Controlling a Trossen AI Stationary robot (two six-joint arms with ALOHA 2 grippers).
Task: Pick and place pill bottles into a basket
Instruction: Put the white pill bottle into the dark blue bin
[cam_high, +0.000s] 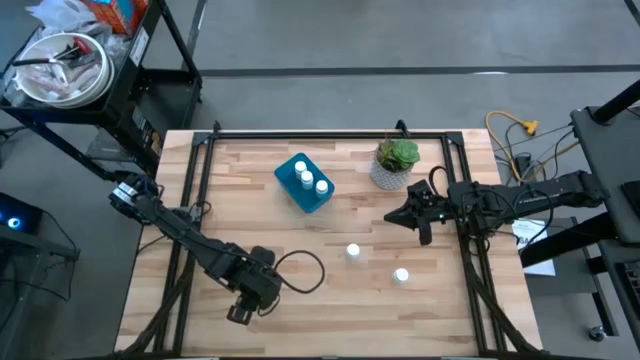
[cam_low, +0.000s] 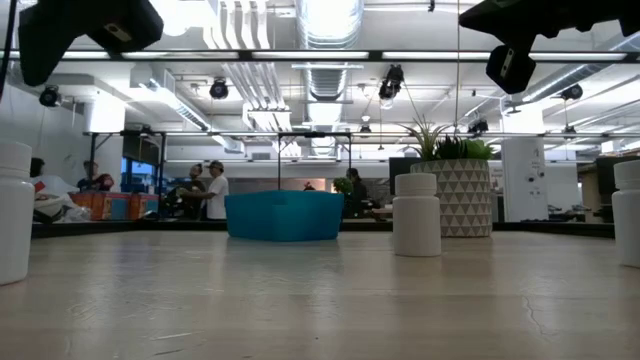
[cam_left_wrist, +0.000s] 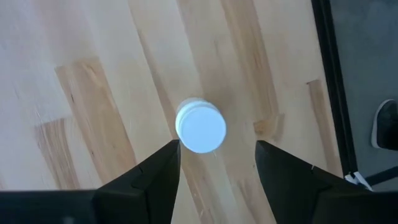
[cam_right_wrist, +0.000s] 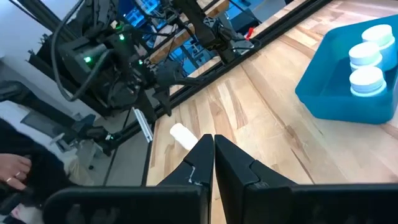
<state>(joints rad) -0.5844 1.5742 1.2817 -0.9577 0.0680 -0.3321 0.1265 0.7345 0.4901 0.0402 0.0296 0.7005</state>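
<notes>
**Asker:** What step are you on right now?

**Robot:** I am lining up a pick. My left gripper (cam_high: 238, 313) hangs at the lower left of the overhead picture, near the worktop's (cam_high: 250, 200) front edge. Its fingers (cam_left_wrist: 158, 171) stand apart, with nothing between them. In my left wrist picture a white pill bottle (cam_left_wrist: 200, 126) stands upright directly below, its round cap just ahead of the fingertips, not yet between them.

**Asker:** Where are the other bottles and the basket?

**Robot:** The blue basket (cam_high: 287, 185) sits in the upper middle of the overhead picture, beside a potted plant (cam_high: 396, 162). Three bottles in the basket (cam_high: 311, 179) stand upright. Two loose bottles (cam_high: 353, 252) stand on the bare wood at centre right. My right gripper (cam_high: 395, 216) waits near the plant, fingers pressed together and empty.

**Asker:** What does the next move call for?

**Robot:** I judge I must shift forward a little to centre the cap, descend around the bottle, then close and carry it to the basket.
</notes>
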